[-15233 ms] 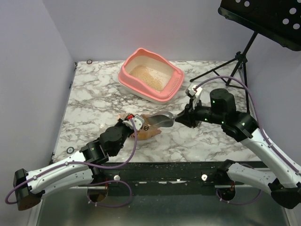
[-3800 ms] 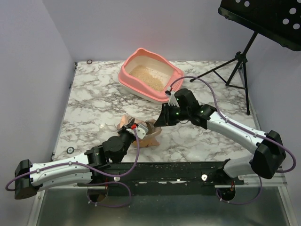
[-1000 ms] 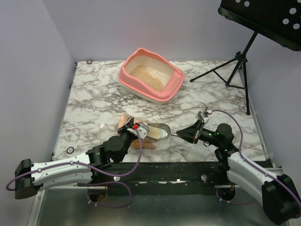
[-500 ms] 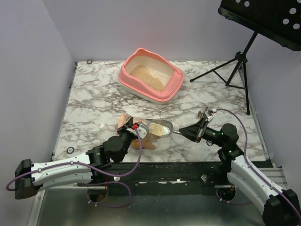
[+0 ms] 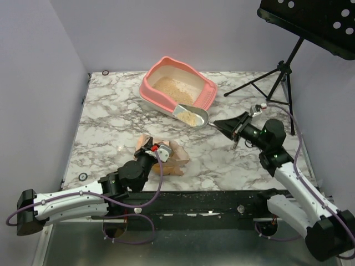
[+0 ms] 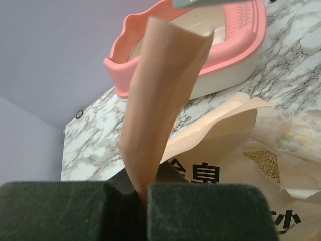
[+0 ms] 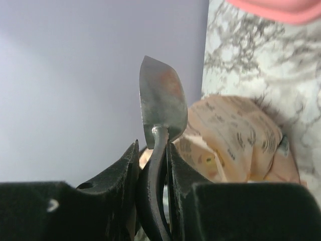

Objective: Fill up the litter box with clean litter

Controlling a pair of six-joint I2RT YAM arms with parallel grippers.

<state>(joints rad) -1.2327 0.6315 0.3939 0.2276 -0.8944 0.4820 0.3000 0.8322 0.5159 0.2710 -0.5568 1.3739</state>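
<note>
The salmon-pink litter box (image 5: pixel 206 94) stands at the back middle of the table, with pale clean litter (image 5: pixel 172 90) on its floor. My right gripper (image 5: pixel 223 125) is shut on the handle of a metal scoop (image 5: pixel 191 115). The scoop carries litter and hangs just over the box's near rim. In the right wrist view the fingers (image 7: pixel 176 165) clamp the scoop handle (image 7: pixel 156 150). My left gripper (image 5: pixel 153 149) is shut on the top flap of the tan paper litter bag (image 5: pixel 169 159). The flap (image 6: pixel 160 90) stands up between the pads, with the litter box (image 6: pixel 220 75) behind it.
A black music stand (image 5: pixel 316 22) on a tripod (image 5: pixel 277 75) stands at the back right. Purple walls close the left and back sides. Stray grains lie along the table's near edge (image 5: pixel 194 193).
The right arm has lifted the filled scoop out of the bag and carried it back to the litter box's near rim. The left gripper keeps hold of the bag flap.
</note>
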